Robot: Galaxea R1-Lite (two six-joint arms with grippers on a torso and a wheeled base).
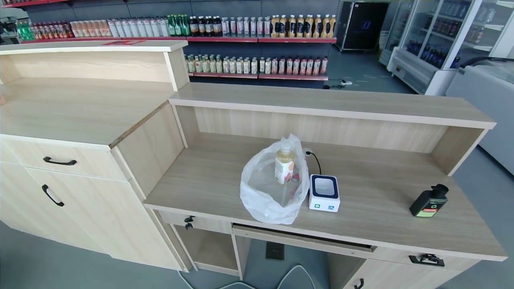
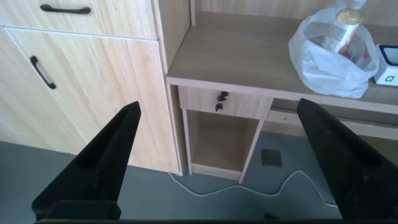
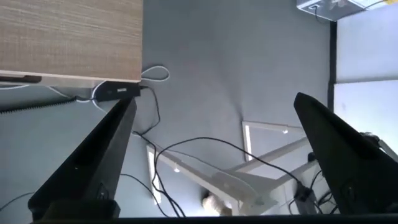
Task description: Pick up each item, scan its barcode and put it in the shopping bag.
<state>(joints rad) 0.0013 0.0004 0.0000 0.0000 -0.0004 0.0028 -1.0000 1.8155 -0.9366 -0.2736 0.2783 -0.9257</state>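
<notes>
A white plastic shopping bag [image 1: 270, 192] stands on the wooden counter [image 1: 381, 192] with a yellow drink bottle [image 1: 284, 164] upright inside it. Right beside the bag sits the white barcode scanner [image 1: 324, 192]. A black bottle with a green and red label [image 1: 429, 200] stands at the counter's right end. My left gripper [image 2: 217, 155] hangs open above counter height, to the left of the bag [image 2: 333, 53], with nothing between its fingers. My right gripper [image 3: 217, 155] is open and empty over the floor beside the counter's end.
A raised ledge [image 1: 329, 104] runs along the counter's back. A taller cabinet with drawers [image 1: 60, 160] stands to the left. Shelves of drinks [image 1: 241, 28] and fridges [image 1: 441, 40] line the room behind. Cables [image 3: 186, 149] lie on the floor.
</notes>
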